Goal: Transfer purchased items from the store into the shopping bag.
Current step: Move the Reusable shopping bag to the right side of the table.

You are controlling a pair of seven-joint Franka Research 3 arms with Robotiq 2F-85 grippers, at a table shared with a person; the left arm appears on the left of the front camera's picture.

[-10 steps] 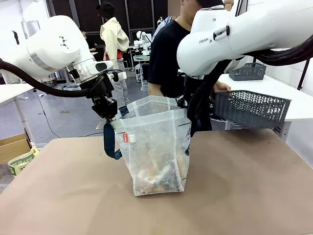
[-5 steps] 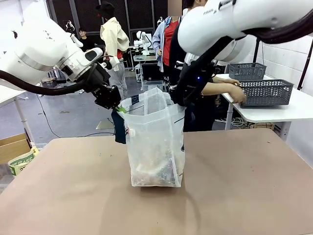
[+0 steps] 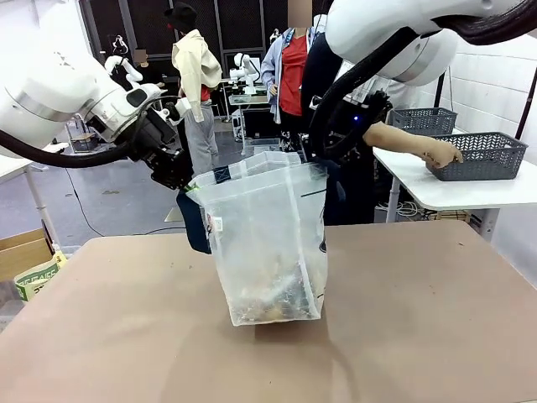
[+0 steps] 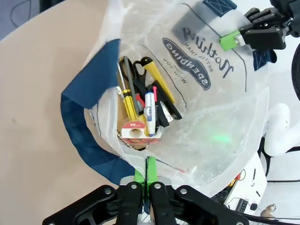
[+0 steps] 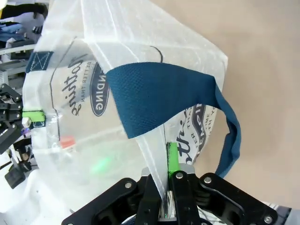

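The clear plastic shopping bag (image 3: 268, 239) hangs just above mid-table with its mouth held wide. My left gripper (image 3: 186, 185) is shut on its left rim, next to a navy handle (image 3: 197, 227). My right gripper (image 3: 321, 161) is shut on the opposite rim. In the left wrist view my left gripper (image 4: 146, 176) pinches the rim, and several purchased items (image 4: 143, 105) lie at the bag's bottom: scissors, yellow-handled tools, a white pen, a tape roll. In the right wrist view my right gripper (image 5: 168, 161) clamps the rim below a navy handle (image 5: 164, 93). The grey lattice basket (image 3: 487, 155) sits on a side table.
A person stands behind the bag with a hand (image 3: 440, 153) on the basket, at the white side table (image 3: 419, 180) on the far right. A second grey basket (image 3: 424, 122) sits behind it. A cardboard box (image 3: 25, 252) stands on the floor at left.
The person has carried the basket away from the bag and set it on the side table. Both grippers have spread the bag's mouth wider and shifted it slightly.
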